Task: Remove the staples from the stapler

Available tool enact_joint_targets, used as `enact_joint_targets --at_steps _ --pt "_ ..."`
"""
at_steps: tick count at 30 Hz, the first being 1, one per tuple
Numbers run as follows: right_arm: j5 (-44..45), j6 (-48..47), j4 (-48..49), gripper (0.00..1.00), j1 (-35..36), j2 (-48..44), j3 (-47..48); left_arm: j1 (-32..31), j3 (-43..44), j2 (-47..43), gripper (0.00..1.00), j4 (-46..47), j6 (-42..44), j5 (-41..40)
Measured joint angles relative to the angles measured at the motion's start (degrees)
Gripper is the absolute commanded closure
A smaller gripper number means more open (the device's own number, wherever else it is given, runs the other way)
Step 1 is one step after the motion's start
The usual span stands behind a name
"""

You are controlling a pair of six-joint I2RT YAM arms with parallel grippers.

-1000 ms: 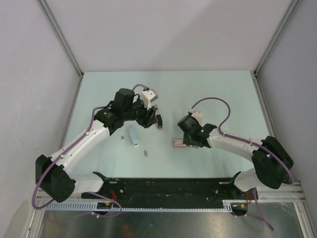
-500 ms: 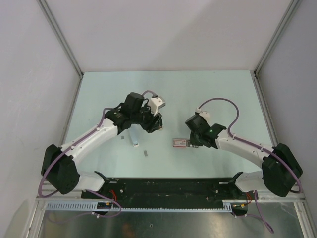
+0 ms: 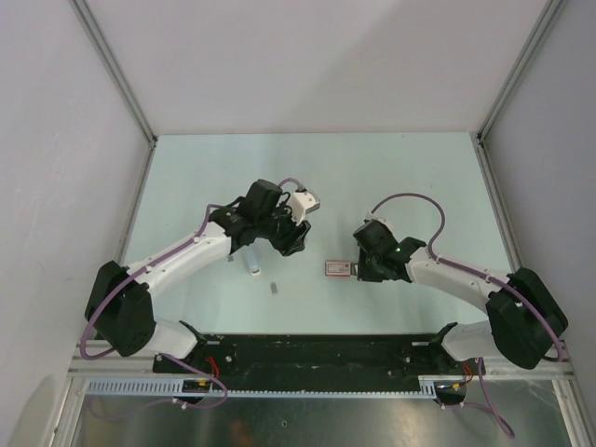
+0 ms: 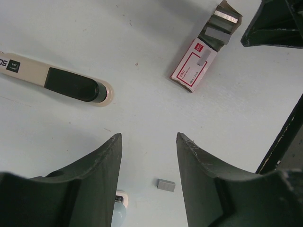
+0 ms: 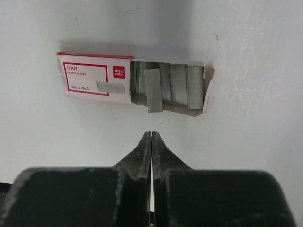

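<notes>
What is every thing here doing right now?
Left claw: open, holding nothing.
Right claw: shut, holding nothing.
Stapler: lying on the table, not held.
Staples: loose on the table.
Staple box: open at one end, strips showing.
Cream-and-black bar: lying flat.

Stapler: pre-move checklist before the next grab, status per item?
1. Small pale-blue and white stapler free: ok, lying on the table, in neither gripper.
2. Left gripper open and empty: ok.
3. Left gripper centred over stapler: not ok, stapler sits off to one side.
4. Right gripper open: not ok, shut and empty, just short of the red-and-white cardboard staple box.
5. Short grey metal staple strip out: ok, loose on the table.
6. Staples left inside stapler: cannot tell.
</notes>
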Motion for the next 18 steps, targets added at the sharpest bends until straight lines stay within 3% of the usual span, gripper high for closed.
enact_joint_targets --at_steps 18 --pt "-3.91 -2.47 4.26 1.00 -1.86 4.42 -0.11 -0.48 -0.17 -0.59 0.46 0.11 0.57 -1.01"
